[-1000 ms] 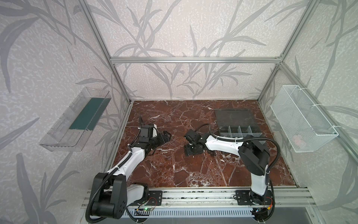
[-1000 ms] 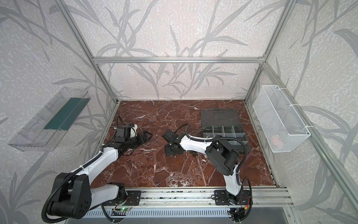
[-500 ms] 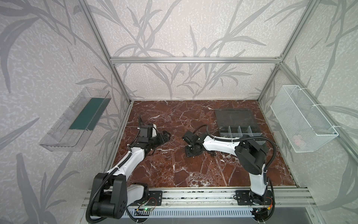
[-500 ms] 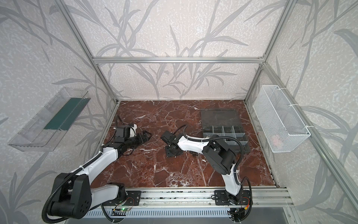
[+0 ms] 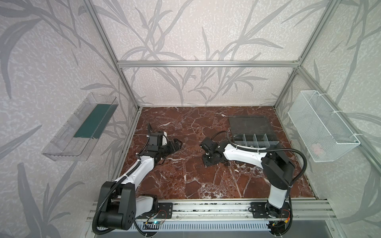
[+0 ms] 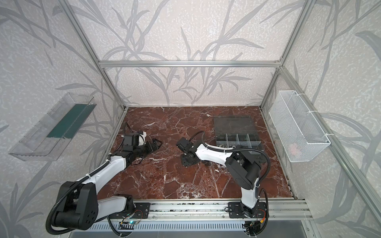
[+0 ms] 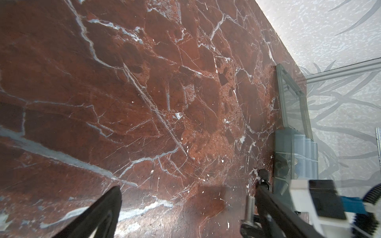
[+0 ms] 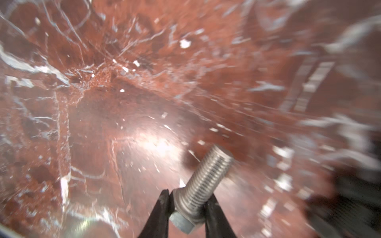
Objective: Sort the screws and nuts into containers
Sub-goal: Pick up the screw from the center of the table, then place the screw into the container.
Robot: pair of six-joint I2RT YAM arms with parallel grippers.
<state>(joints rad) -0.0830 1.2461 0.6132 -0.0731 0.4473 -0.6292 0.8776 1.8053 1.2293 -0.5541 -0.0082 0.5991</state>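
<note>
Landmark taken: a flat dark grey plastic organiser box (image 5: 255,137), seen in both top views (image 6: 238,138) on the red-brown marble table (image 5: 185,181).
- Its flat lid (image 5: 248,124) is laid open on the box's far side, toward the back wall.
- A row of compartments with pale translucent dividers is exposed.
- Small silver pieces (image 6: 222,145) are noted in the compartment at the box's corner nearest the right arm. They are too small to be named.

Right gripper (image 5: 211,161):
- It is pointed down at the table, near the box, off the side of the box that faces the left arm.
- Its fingertips are hidden in the top views.
- In the right wrist view the gripper (image 8: 188,198) is seen clamped narrowly on a silver hex-head bolt with a threaded shaft (image 8: 206,177).
- The bolt is pinched just above its head between two black fingers (image 8: 156,212), with the shaft slanted away toward the marble.
- That view is blurred, so whether the shaft's tip touches the table cannot be told.

Left gripper (image 5: 177,142):
- It is placed farther from the box than the right gripper, well apart from it, and aimed toward the box.
- In the left wrist view (image 7: 188,183) its fingers (image 7: 107,208) are spread wide, and only marble is seen between them.
- The box (image 7: 285,148) is seen beyond.
- A silver bolt (image 7: 248,208) shows there next to one finger. Whether it is the clamped one cannot be told.

Walls:
- A white wire-mesh basket (image 5: 309,115) is hung on the wall nearest the box, with something pale pink (image 5: 316,148) inside.
- A clear plastic tray with a green strip (image 5: 68,142) is fixed to the opposite wall, far from the box.
</note>
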